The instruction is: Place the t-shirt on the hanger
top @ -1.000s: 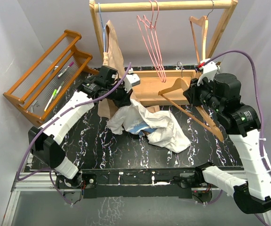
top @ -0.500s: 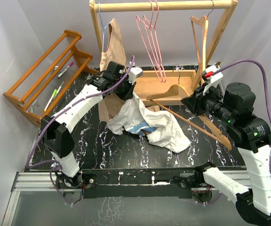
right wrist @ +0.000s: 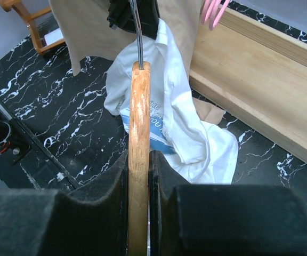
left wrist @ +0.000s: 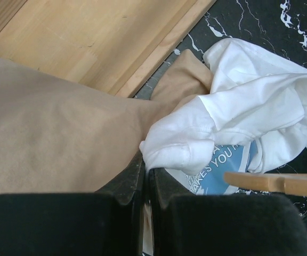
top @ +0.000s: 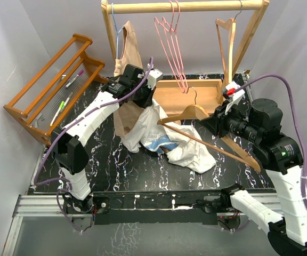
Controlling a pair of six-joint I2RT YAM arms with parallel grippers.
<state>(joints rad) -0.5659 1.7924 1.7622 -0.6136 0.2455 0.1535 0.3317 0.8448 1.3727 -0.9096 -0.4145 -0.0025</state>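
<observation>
Pinching the t-shirt [left wrist: 260, 106] in the left gripper [left wrist: 145, 172], right gripper [right wrist: 139, 160] clamping a wooden hanger [right wrist: 139, 106]

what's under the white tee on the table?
A beige garment runs beneath the far edge of the t-shirt and peeks out on both sides. The black marbled table shows around it. Anything else under the crumpled heap is covered.
</observation>
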